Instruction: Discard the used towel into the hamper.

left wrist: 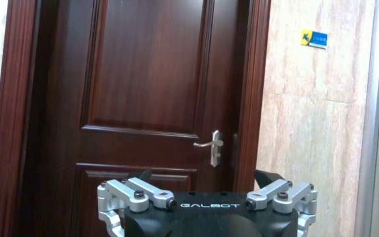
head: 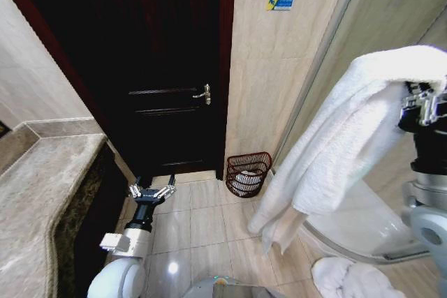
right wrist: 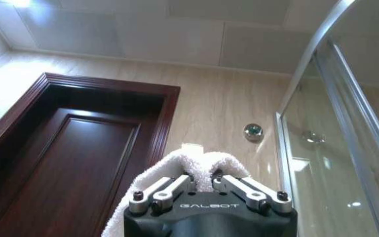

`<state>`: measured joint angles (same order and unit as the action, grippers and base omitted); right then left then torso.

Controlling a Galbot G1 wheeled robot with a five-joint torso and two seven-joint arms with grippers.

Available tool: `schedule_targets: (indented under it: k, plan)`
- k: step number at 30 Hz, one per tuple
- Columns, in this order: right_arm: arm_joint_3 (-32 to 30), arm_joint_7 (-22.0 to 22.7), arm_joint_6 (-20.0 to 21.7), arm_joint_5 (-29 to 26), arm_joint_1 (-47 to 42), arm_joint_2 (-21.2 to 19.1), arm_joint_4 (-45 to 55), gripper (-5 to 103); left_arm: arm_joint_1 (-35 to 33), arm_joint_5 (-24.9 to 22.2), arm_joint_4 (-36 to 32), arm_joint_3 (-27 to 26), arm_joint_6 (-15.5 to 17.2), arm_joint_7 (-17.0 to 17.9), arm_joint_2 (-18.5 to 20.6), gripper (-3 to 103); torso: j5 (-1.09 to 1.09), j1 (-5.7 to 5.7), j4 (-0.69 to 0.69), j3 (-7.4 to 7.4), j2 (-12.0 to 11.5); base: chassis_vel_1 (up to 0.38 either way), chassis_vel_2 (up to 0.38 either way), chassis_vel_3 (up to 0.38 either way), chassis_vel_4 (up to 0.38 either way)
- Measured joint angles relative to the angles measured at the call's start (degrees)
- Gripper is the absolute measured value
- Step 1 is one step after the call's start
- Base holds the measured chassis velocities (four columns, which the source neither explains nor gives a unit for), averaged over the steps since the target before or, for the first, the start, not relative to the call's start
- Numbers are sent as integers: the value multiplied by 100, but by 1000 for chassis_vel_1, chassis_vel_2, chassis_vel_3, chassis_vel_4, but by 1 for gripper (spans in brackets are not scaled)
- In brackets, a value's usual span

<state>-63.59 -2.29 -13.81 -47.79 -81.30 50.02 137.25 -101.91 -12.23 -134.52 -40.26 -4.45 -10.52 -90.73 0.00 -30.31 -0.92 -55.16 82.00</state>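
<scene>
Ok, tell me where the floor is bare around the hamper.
Bare tile runs from the hamper toward the open left gripper, below the door. It is crowded on the right: the towel hangs from the shut right gripper, with a white heap on the floor below.

The used towel (head: pixel 335 151), white and thick-piled, hung in long folds from the right gripper (head: pixel 423 106), whose fingers were pinched shut on a bunched fold of it (right wrist: pixel 199 173). Its upper end was draped high at the right, and its lower corner dangled above the tiled floor. The hamper (head: pixel 247 173), a small round red-brown basket with open wire-like sides, stood upright on the floor against the wall just beside the door frame, something white inside it.
</scene>
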Motion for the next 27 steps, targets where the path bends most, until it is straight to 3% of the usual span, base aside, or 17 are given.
schedule_targets:
  k: [5,15,27]
  plan:
    - [17,22,211,86,100,-47,-104,8,0,0,0,0,0,0,0,100,0,0,1,0,0,0,0,0,0]
    - [70,-15,222,57,192,-148,-193,8,-1,0,0,0,0,0,0,100,-1,2,2,0,1,-9,11,9,-11]
    - [86,-55,214,-81,335,-303,-230,8,0,0,0,-1,0,0,0,100,0,-1,4,0,0,-174,163,176,-171]
